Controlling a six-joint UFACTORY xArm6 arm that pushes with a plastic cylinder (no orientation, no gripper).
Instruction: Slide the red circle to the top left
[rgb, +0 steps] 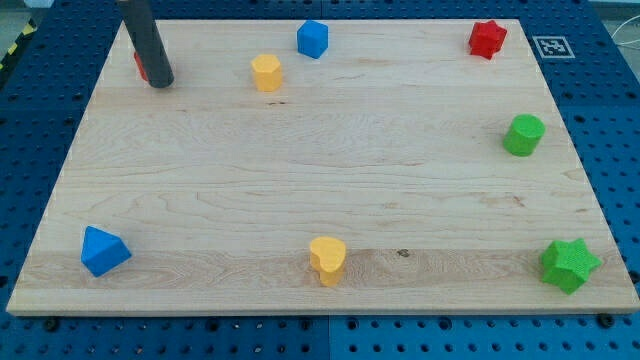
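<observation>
Middle of the surface (330, 170) is one wide open band, running from the view's left edge to the view's right; blocks sit only around the rim. Along the view's top: yellow block (266, 73), blue block (312, 39) just beside it, red star (487, 39) near the right corner, with a broad gap between blue and red. At the top left corner, my tip (161, 83) stands against the red circle (141, 66), mostly hidden behind the rod. Right edge: green cylinder (523, 134), green star (569, 265), well apart. Bottom edge: blue triangular block (103, 251), yellow block (327, 260), wide lanes between.
</observation>
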